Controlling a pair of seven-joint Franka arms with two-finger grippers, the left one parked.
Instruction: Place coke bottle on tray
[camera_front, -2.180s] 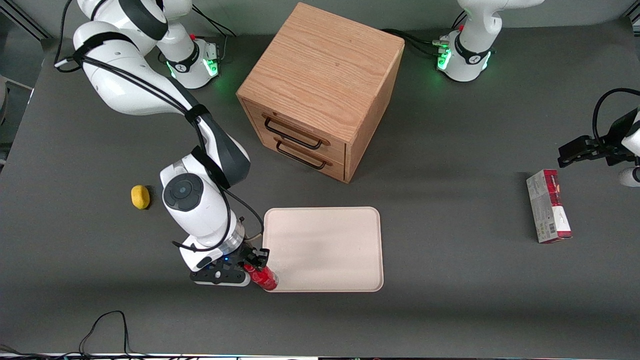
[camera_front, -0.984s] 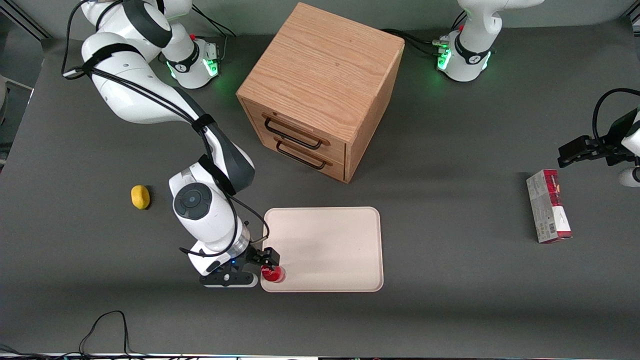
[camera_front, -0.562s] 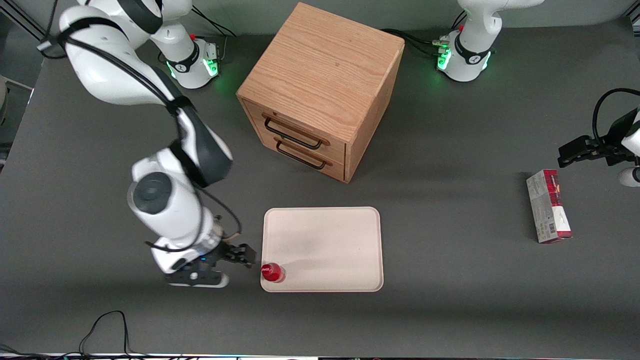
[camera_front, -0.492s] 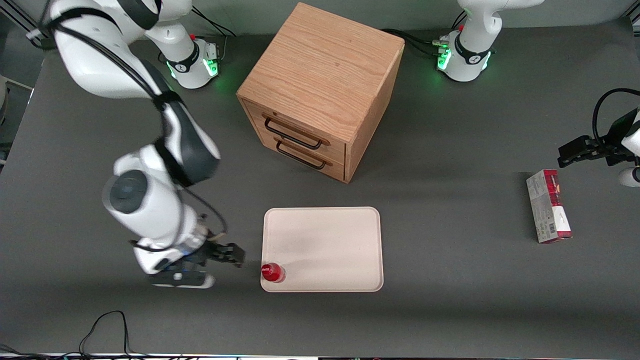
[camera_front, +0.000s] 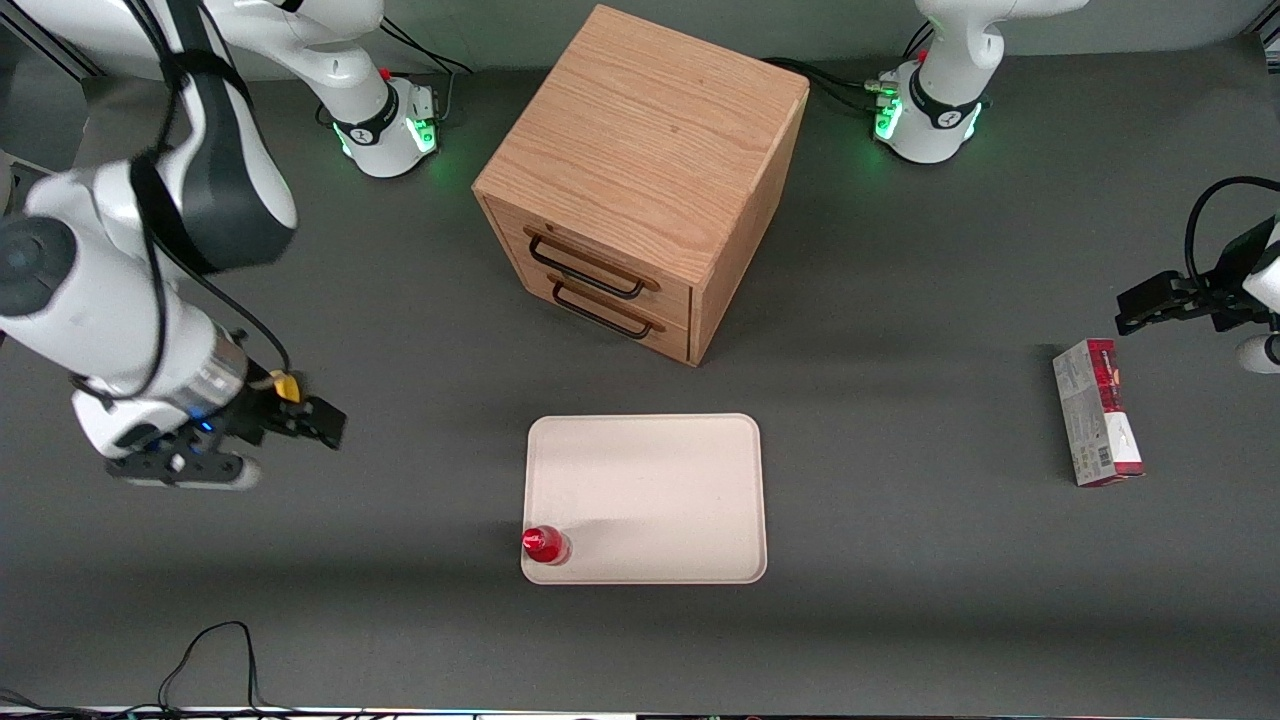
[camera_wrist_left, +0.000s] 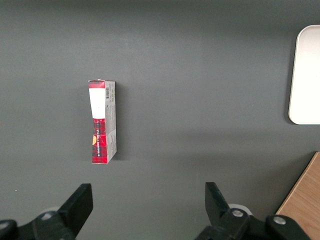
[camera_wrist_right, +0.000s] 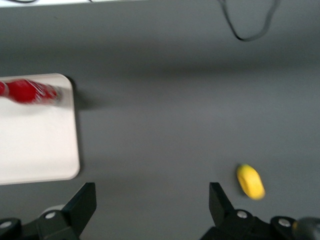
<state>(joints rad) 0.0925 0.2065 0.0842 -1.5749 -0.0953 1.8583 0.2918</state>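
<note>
The coke bottle (camera_front: 545, 544), small and red, stands upright on the cream tray (camera_front: 650, 490), at the tray corner nearest the front camera on the working arm's side. It also shows on the tray (camera_wrist_right: 35, 150) in the right wrist view (camera_wrist_right: 27, 92). My gripper (camera_front: 318, 422) is open and empty, raised above the table well away from the tray, toward the working arm's end. Nothing lies between its fingers (camera_wrist_right: 85, 200).
A wooden drawer cabinet (camera_front: 640, 180) stands farther from the front camera than the tray. A yellow object (camera_wrist_right: 250, 182) lies on the table close by my gripper. A red-and-grey carton box (camera_front: 1097, 412) lies toward the parked arm's end.
The gripper let go of the bottle, which stays upright on the tray corner. The arm then rose and swung away from the tray toward its own end of the table.
</note>
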